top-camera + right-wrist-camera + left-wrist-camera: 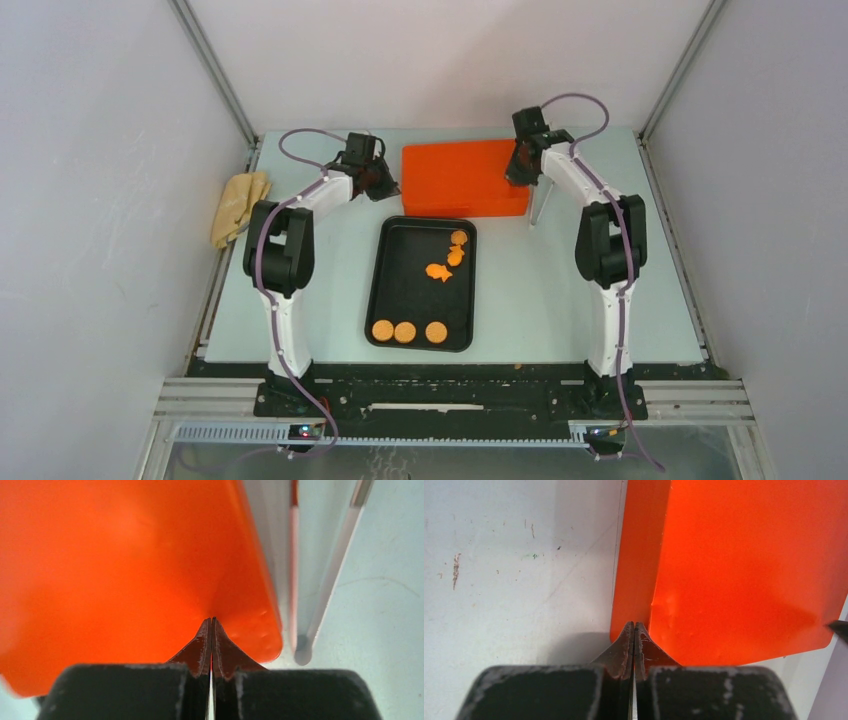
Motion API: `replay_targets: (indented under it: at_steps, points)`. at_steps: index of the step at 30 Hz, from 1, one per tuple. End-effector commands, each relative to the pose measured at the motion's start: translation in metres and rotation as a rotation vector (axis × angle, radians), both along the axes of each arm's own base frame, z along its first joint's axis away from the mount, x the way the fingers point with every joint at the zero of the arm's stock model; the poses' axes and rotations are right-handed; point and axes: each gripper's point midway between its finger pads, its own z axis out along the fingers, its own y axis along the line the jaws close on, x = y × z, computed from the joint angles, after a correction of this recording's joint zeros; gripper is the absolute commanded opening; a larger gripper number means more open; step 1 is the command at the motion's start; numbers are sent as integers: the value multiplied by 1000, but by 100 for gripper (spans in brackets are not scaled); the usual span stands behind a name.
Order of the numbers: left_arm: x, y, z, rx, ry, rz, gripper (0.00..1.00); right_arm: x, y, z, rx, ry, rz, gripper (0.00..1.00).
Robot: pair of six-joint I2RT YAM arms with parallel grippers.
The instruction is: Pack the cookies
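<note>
Nearest, on the pale counter point(520, 290): a black tray point(400, 280), lengthwise away from the arm bases. Along its near rim, three orange cookies point(405, 331) in a row; farther in, toward the far right corner, a small cluster more, some overlapping. Off at the left edge, a crumpled yellow cloth point(240, 205). Beyond the tray, an orange flat box point(460, 175). At its left end, the left claw point(634, 625), tips pressed together on the near corner. At its right end, the right claw point(212, 620), likewise pinched tight on the orange surface, which dimples there. Just right of that, a pair of metal tongs.
</note>
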Motion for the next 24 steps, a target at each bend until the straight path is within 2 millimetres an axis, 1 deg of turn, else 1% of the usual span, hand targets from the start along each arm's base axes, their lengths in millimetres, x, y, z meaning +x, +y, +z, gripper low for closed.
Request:
replay_targets:
  at_steps: [1, 3, 5, 8, 11, 13, 14, 17, 20, 24]
  points:
    - [6, -16, 40, -46, -102, -51, 0, -15, -5, -37, 10, 111, 13, 0]
    - [5, -17, 42, -45, -106, -53, 0, -15, -4, -35, 22, 118, 16, 0]
    - [4, -17, 44, -45, -110, -56, 0, -13, -2, -26, 31, 97, 23, 0]
    - [1, -17, 50, -43, -120, -58, 0, -8, 4, 2, 52, 18, 43, 0]
    - [-5, -10, 60, -27, -137, -34, 0, -7, 12, 35, 52, -80, 75, 0]
    - [-13, -2, 77, -10, -174, -11, 0, -10, 14, 55, 17, -143, 84, 0]
    - [-17, 3, 87, 8, -200, 3, 0, -15, 14, 65, -4, -174, 86, 0]
    - [-32, 18, 119, 73, -288, 47, 0, -24, 18, 85, -33, -250, 97, 1]
    - [-51, 29, 150, 127, -372, 67, 0, -33, 18, 96, -43, -284, 99, 2]
    - [-80, 35, 169, 171, -438, 72, 0, -46, 13, 100, -53, -298, 97, 3]
